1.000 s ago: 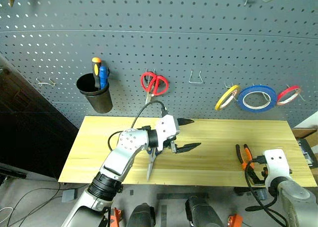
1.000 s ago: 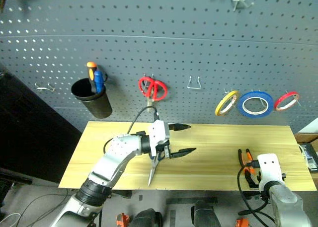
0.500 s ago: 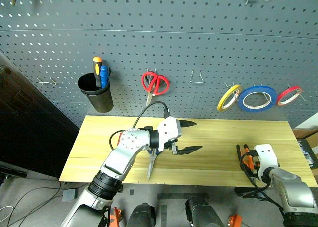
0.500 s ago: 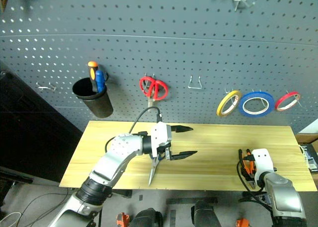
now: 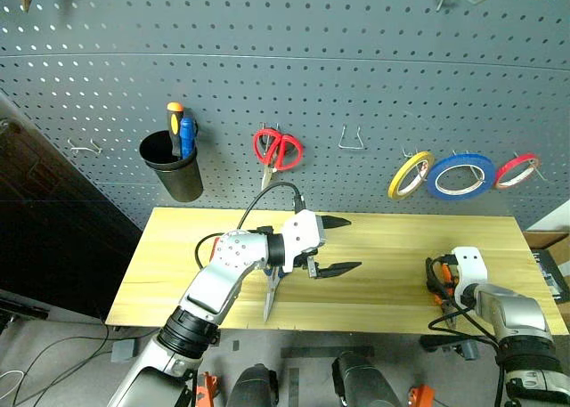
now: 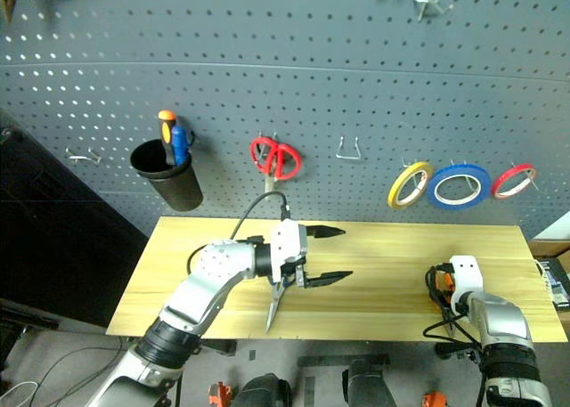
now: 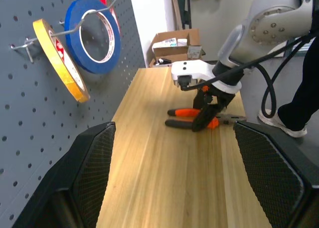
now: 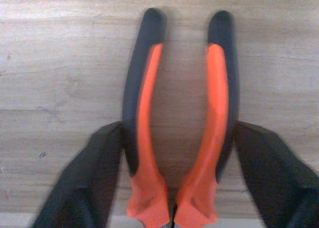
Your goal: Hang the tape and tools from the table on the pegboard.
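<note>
**Right wrist view: fingers straddling the pliers**

Right wrist view is showing my right gripper [image 8: 177, 183] straddling the orange-and-black-handled pliers [image 8: 179, 118], one black finger [image 8: 84, 183] touching each handle's outer side, on the light yellowish wooden table [image 5: 383, 247]. My left gripper [image 5: 337, 244] is hanging wide open, empty, over it. Dark-blue-handled scissors [image 5: 270, 293] are lying beneath my left wrist. Yellowish translucent tape ring [image 5: 408, 175] is hanging on the dark grey pegboard [image 5: 356, 77].

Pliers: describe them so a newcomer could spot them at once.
Find the table below the pegboard and go to its right end. The pliers lie flat there, between the right gripper fingers. Orange-and-black handles set them apart from the scissors mid-table.
</note>
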`<control>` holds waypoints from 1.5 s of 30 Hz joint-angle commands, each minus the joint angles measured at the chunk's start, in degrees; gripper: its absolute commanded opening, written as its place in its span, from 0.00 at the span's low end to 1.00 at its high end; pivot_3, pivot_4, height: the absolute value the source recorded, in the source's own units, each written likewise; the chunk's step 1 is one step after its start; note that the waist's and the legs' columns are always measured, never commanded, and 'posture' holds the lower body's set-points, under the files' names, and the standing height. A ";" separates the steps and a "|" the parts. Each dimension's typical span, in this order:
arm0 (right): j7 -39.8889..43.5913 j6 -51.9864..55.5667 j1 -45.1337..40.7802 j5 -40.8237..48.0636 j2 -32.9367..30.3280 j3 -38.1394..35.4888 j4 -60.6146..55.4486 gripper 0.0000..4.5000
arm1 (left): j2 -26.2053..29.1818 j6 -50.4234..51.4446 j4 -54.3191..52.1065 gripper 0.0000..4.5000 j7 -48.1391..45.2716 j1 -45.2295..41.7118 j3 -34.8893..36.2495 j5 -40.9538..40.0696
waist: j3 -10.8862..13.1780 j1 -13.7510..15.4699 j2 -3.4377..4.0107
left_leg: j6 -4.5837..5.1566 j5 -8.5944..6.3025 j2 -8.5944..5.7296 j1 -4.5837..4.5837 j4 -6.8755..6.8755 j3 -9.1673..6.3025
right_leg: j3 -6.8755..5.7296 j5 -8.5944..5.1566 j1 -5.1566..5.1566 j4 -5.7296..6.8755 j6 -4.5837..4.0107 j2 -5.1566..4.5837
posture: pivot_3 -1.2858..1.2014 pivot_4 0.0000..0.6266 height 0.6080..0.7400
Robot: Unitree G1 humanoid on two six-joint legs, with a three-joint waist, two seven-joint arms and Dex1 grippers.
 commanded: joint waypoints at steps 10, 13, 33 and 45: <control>-2.27 2.76 4.47 2.08 3.32 2.80 -21.89 0.65 | 2.58 -2.19 -0.95 0.89 2.05 6.01 9.24 -4.19 | 0.06 -0.11 0.10 | 0.00 0.00 0.08 -0.06 -0.03 -0.07 | -0.05 0.00 -0.07 0.01 0.00 -0.19 | 0.50 0.33 1.00; -5.11 6.48 5.66 4.29 7.48 5.62 -41.06 0.65 | 1.51 0.23 -2.39 0.89 6.99 8.57 15.58 -7.76 | 0.09 -0.41 0.15 | -0.01 0.00 0.07 -0.20 0.01 -0.04 | -0.03 0.00 -0.25 0.11 0.00 -0.23 | 0.50 0.34 1.00; -15.34 -23.74 -28.73 -4.95 17.74 15.89 -38.34 0.65 | -2.08 -0.75 -10.68 0.89 12.48 13.76 19.51 -11.93 | 0.02 0.15 0.02 | -0.30 0.18 -0.13 -1.02 0.04 -0.62 | -1.58 0.05 -0.96 0.23 -0.13 -0.91 | 0.51 0.31 1.00; -16.49 -42.77 -32.48 -9.79 18.82 17.18 -16.42 0.65 | -2.01 -0.21 -9.70 0.89 12.92 11.41 18.56 -11.26 | 0.02 0.09 0.02 | -0.32 0.19 -0.09 -1.02 0.04 -0.55 | -1.62 0.05 -0.96 0.23 -0.16 -0.92 | 0.52 0.31 1.00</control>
